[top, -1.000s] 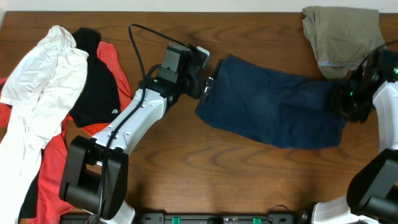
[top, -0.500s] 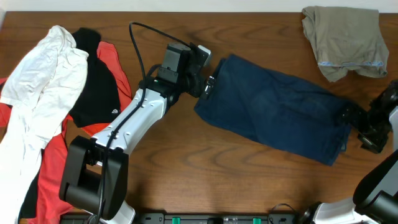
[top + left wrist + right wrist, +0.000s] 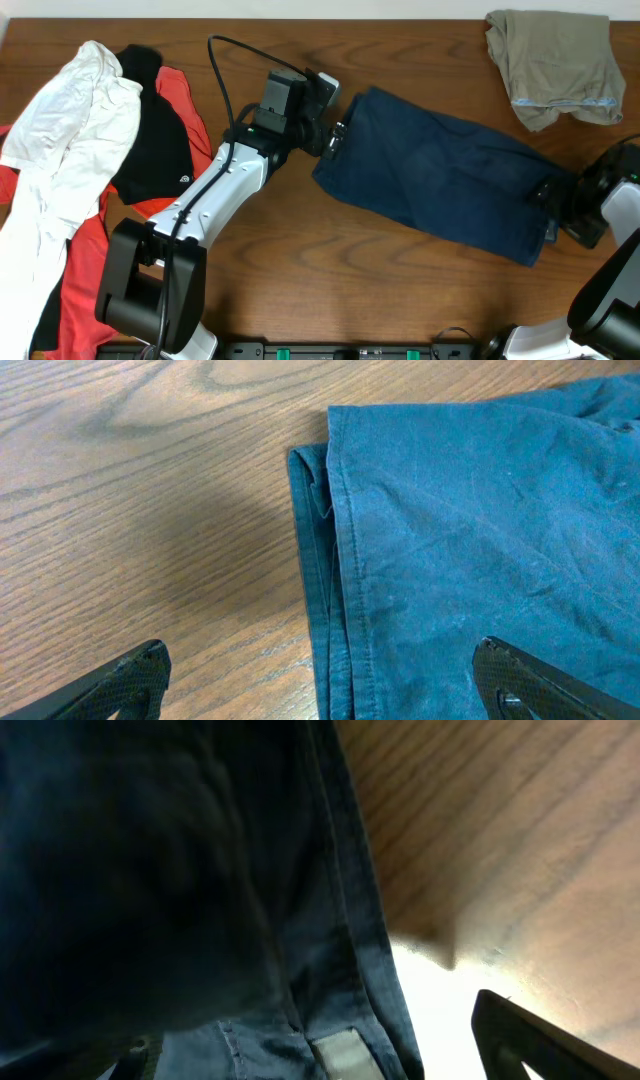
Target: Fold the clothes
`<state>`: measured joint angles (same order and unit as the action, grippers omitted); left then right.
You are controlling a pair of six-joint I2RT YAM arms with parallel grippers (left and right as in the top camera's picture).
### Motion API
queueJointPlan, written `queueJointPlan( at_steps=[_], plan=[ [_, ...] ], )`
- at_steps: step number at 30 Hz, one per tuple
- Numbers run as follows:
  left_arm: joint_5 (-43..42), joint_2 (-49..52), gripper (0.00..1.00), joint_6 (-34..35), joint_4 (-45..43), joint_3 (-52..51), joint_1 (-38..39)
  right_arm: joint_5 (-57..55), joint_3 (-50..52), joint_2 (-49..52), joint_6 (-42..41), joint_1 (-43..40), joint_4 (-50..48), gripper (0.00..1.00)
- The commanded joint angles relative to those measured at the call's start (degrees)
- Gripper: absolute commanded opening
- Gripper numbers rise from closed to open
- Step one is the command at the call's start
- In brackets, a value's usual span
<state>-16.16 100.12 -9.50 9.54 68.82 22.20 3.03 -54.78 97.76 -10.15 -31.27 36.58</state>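
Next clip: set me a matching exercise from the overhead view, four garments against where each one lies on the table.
Things:
1. navy shorts
2. khaki garment
3. white garment
4. black garment

Places:
A. far left edge
B. top right corner
C. centre to right, spread flat
D. upper left, just right of the white one

Pairs: 1-C; 2-B; 3-A; 4-D

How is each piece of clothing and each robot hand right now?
navy shorts: laid out flat.
left gripper: open, above one end of the shorts.
right gripper: open, at the shorts' other end.
white garment: crumpled in pile.
black garment: crumpled in pile.
coral-red garment: crumpled underneath.
olive garment: folded, apart.
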Motion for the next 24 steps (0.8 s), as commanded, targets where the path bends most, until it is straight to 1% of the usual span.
queueJointPlan(
  at_steps=[1, 4, 11, 14, 16, 18, 19, 21, 24],
  plan=[
    [-0.1, 0.0, 0.98, -1.0, -0.2, 1.5, -0.2, 0.5, 2.0, -0.6, 0.6, -0.2, -2.2, 0.92],
    [-0.1, 0.0, 0.98, -1.0, -0.1, 1.5, -0.2, 3.2, 3.9, -0.6, 0.6, -0.2, -5.2, 0.86],
    [-0.1, 0.0, 0.98, -1.0, 0.7, 1.5, -0.2, 7.6, 8.7, 0.8, -0.4, 1.0, -11.0, 0.78],
    [-0.1, 0.0, 0.98, -1.0, 0.7, 1.5, -0.2, 12.1, 9.3, 3.3, -0.6, 2.2, -12.3, 0.72],
    [-0.1, 0.0, 0.98, -1.0, 0.7, 1.5, -0.2, 15.2, 9.2, 5.6, -1.2, 3.3, -13.4, 0.66],
    [-0.1, 0.0, 0.98, -1.0, 0.7, 1.5, -0.2, 17.4, 9.2, 8.1, -2.4, 4.5, -15.0, 0.56],
    [-0.1, 0.0, 0.98, -1.0, 0.7, 1.5, -0.2, 18.8, 9.2, 9.3, -3.0, 5.2, -16.0, 0.49],
    [-0.1, 0.0, 0.98, -1.0, 0.7, 1.5, -0.2, 21.1, 9.2, 11.5, -3.9, 6.6, -18.3, 0.32],
    [-0.1, 0.0, 0.98, -1.0, 0.9, 1.5, -0.2, 23.8, 9.2, 14.3, -5.4, 8.7, -21.9, 0.10]
  ],
)
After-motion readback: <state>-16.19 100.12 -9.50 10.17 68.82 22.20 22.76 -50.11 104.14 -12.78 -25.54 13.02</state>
